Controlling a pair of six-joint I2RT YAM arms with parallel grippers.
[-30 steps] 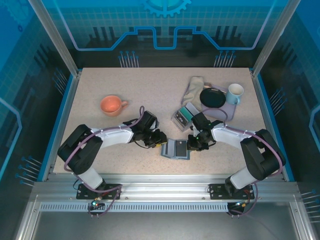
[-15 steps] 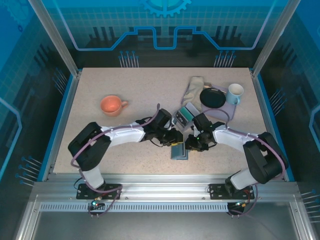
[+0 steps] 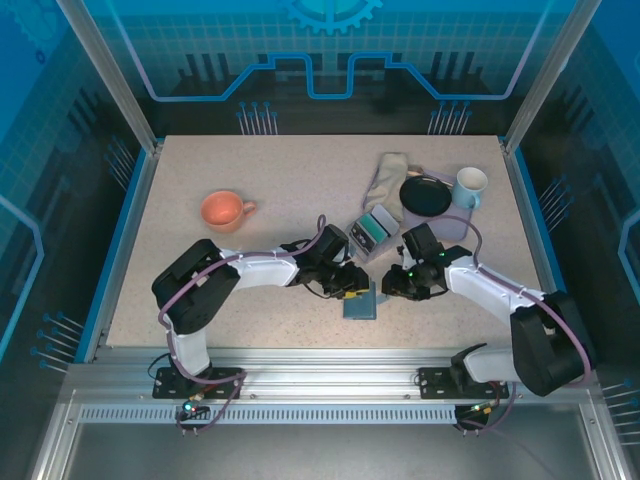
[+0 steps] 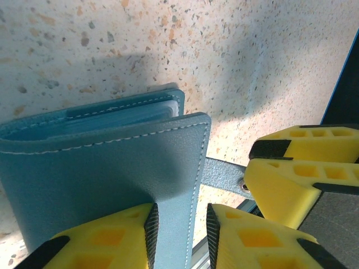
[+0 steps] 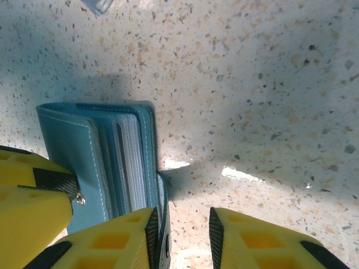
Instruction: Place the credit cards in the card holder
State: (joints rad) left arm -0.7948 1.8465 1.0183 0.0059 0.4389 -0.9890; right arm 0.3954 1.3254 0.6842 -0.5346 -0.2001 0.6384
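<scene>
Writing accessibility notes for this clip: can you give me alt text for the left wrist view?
A folded blue wallet sits on a speckled table, the edge of its cover in the gap between the parted yellow fingers of the left gripper. Yellow fingers of the right gripper sit at the right edge, beside the wallet's strap.
</scene>
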